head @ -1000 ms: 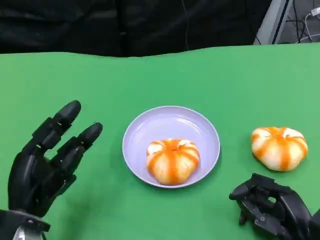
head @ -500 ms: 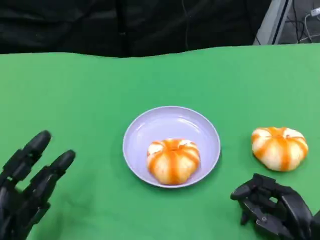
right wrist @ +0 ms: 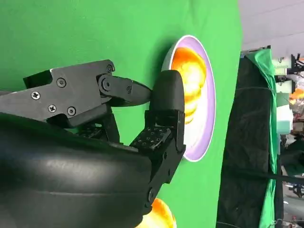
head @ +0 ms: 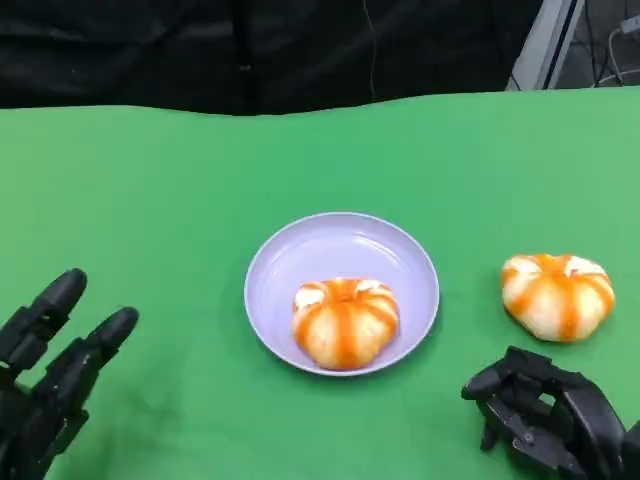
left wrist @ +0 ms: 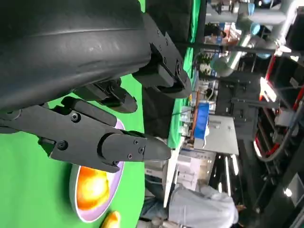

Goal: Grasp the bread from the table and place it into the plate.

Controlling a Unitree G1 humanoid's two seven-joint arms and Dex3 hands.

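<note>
Green cloth-covered table; round lavender plate at centre holds one orange-striped bun. Second orange-striped bun lies on cloth, right of plate. Left hand spread, empty. Right hand curled, empty (left wrist view adds a person beyond the table).

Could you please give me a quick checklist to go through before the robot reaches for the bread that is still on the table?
1. Target bread lies on the green table, apart from the plate: ok.
2. Right hand holds nothing, fingers curled in; it needs to open before grasping: not ok.
3. Path from right hand to that bread is free of other things: ok.
4. Lilac plate has bare room behind the bread already in it: ok.
5. Left hand sits at the near left, fingers apart, away from the plate: ok.
6. Whether the bread is soft enough to deform under the grip: cannot tell.
</note>
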